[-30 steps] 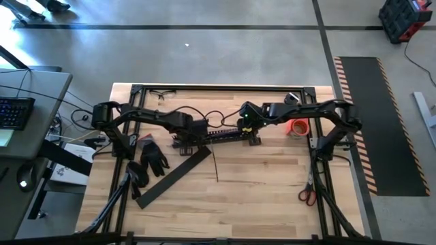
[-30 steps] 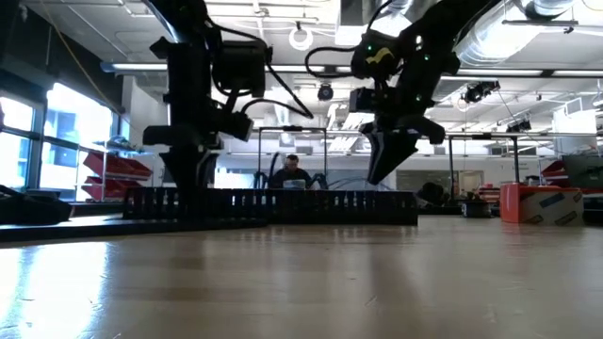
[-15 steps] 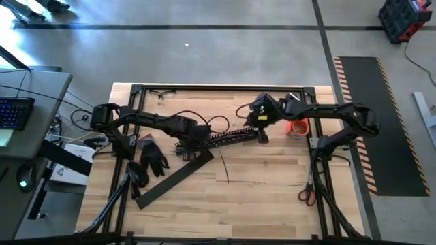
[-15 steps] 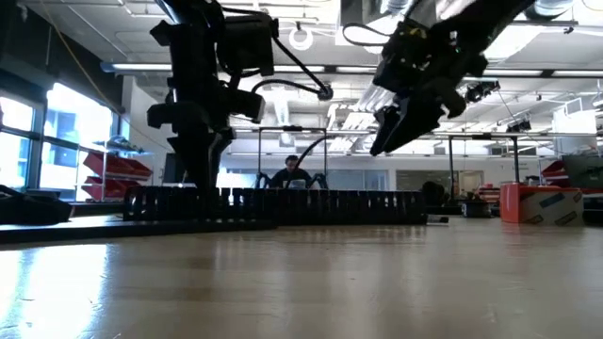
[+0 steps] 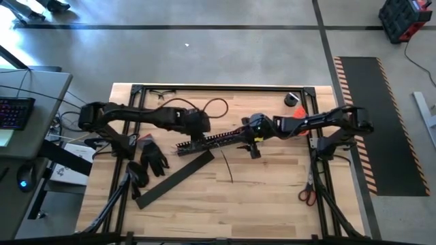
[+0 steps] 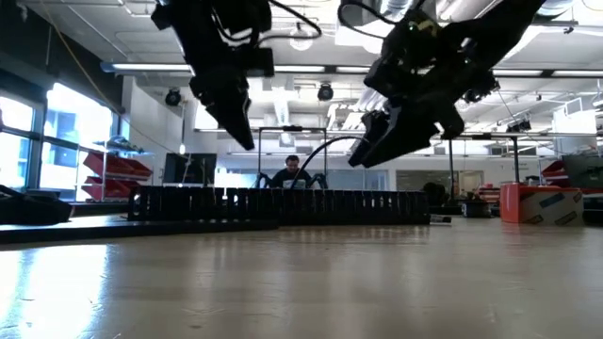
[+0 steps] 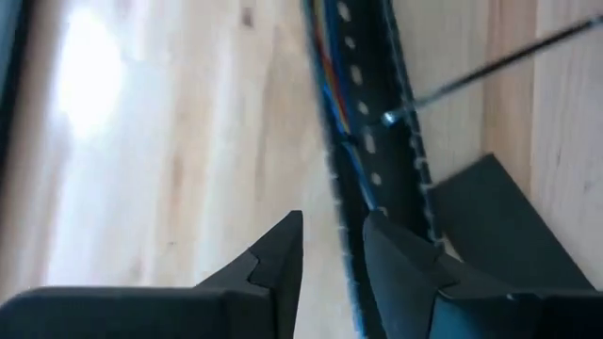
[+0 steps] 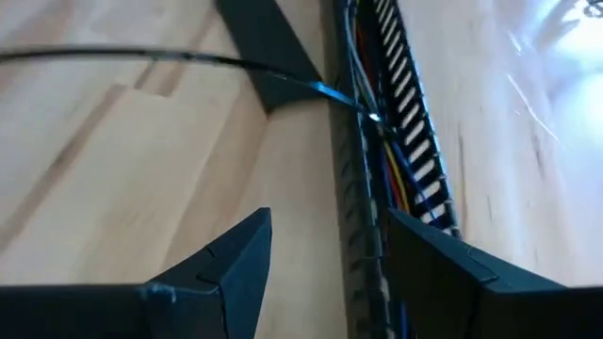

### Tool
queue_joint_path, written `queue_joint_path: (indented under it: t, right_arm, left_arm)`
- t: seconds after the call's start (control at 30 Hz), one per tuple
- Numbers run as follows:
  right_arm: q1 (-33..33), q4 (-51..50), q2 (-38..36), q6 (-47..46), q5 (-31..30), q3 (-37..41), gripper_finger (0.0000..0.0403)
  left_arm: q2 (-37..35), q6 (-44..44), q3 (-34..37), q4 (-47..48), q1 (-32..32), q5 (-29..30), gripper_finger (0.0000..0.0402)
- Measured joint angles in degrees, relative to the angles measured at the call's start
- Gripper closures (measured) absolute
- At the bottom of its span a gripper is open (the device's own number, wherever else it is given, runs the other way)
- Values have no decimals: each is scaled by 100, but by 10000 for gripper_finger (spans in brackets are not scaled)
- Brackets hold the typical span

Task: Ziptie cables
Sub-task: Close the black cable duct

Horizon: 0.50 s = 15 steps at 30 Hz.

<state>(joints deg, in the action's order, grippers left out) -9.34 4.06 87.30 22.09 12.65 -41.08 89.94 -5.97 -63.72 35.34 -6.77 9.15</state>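
Both hands open above channel, cables [image 8: 396,160] inside

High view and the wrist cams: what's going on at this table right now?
Two robot arms are working over a long slotted channel lying on the wooden table. Thin coloured cables run inside it. The left gripper hovers open above one end of the channel, the right gripper open above the other; neither holds anything. A thin black ziptie pokes out sideways from the channel. A flat black strip and a black glove lie nearby.
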Motion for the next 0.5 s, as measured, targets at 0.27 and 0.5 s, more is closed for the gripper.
queue_joint_path:
  t: [0.27, 0.5]
  right_arm:
    - [355, 1451, 527, 195, 890, -14, 211]
    - [847, 1893, 1399, -56, 841, -816, 211]
  left_arm:
    - [-826, 1553, -4, 986, 825, 1238, 314]
    - [-1098, 3476, -4, 1315, 2085, 1872, 329]
